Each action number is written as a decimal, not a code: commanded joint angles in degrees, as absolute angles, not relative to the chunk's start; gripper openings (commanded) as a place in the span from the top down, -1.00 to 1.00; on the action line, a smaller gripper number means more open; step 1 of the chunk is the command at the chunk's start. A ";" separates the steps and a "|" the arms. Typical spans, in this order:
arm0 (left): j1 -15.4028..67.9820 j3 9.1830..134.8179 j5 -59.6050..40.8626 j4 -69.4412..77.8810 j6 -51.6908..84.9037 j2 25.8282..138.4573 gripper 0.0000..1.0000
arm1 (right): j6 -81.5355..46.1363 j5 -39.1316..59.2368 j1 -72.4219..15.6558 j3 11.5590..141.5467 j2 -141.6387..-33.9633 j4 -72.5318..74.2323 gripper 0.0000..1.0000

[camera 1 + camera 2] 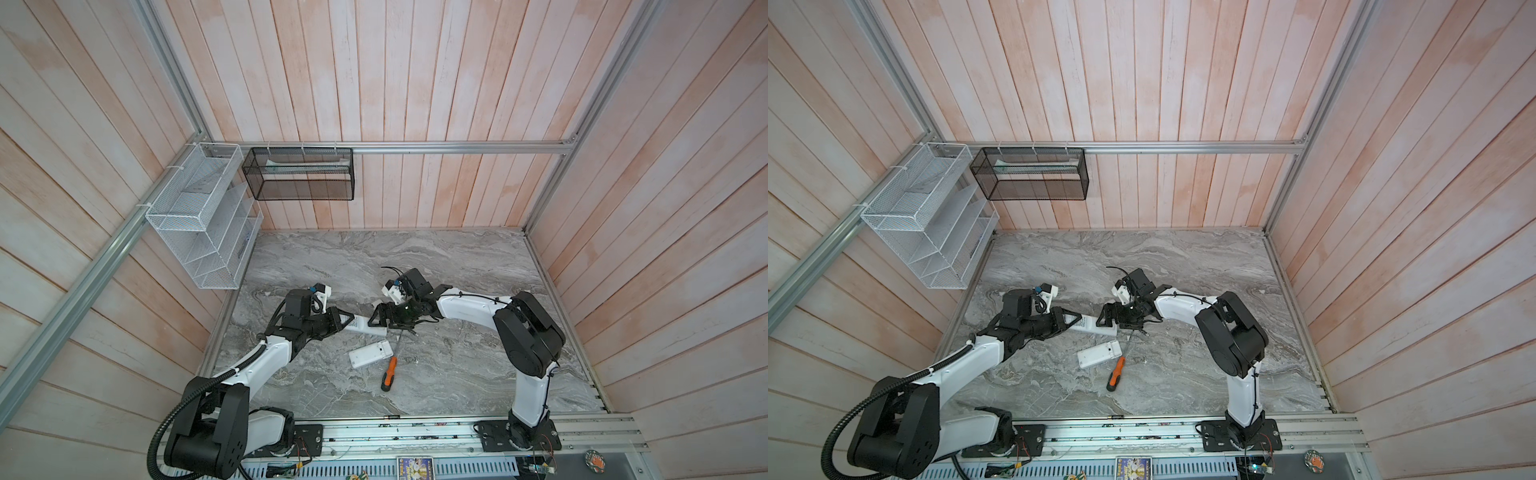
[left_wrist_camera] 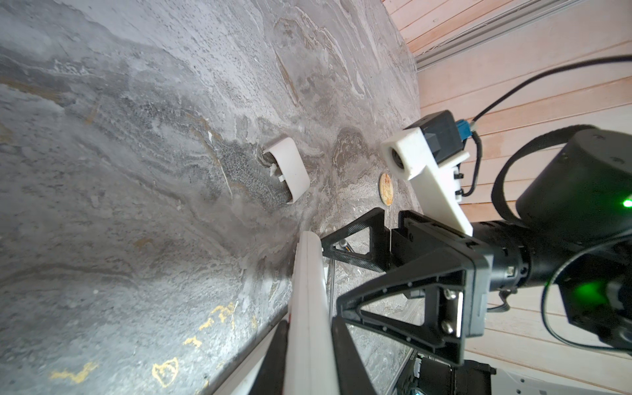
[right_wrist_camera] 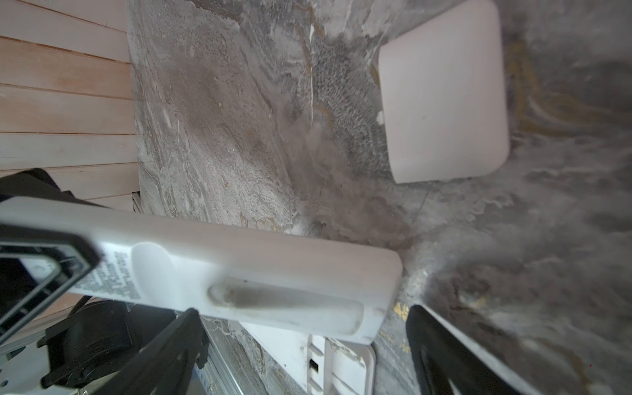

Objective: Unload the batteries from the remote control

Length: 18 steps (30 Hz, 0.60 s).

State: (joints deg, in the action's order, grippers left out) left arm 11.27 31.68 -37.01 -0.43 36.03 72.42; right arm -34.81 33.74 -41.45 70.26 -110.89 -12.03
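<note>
My left gripper [image 1: 347,322] [image 2: 309,359] is shut on one end of a white remote control [image 1: 368,328] [image 2: 307,290], holding it edge-up just above the table. My right gripper [image 1: 380,320] [image 3: 302,313] stands open, its jaws straddling the remote's [image 3: 239,273] free end with gaps on both sides. The long recess in the remote's back looks empty and blurred. A slim dark cylinder with a metal end, seemingly one of the batteries [image 2: 344,245], lies on the table beyond the right gripper's finger. A small white cover [image 2: 287,169] [image 3: 443,95] rests nearby.
A second white remote [image 1: 371,353] [image 1: 1099,354] lies face down just in front of the grippers. Beside it lies an orange-handled screwdriver [image 1: 389,374] [image 1: 1116,374]. White [image 1: 199,216] and black [image 1: 299,174] wire baskets hang on the back-left walls. A metal rail [image 1: 415,432] runs along the front edge.
</note>
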 commanded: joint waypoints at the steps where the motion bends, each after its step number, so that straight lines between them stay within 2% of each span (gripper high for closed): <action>1: 11.50 30.23 -35.34 -0.53 35.84 71.72 0.80 | -36.07 34.60 -41.64 71.65 -112.60 -10.78 -0.85; 18: 12.19 29.09 -34.21 0.45 37.78 70.64 0.80 | -38.41 34.11 -42.55 70.94 -115.31 -9.58 -0.70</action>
State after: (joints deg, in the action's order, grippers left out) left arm 11.42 30.13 -35.86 0.93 38.65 71.35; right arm -37.78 35.07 -41.50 70.37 -112.99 -9.82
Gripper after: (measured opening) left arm 0.188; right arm 0.853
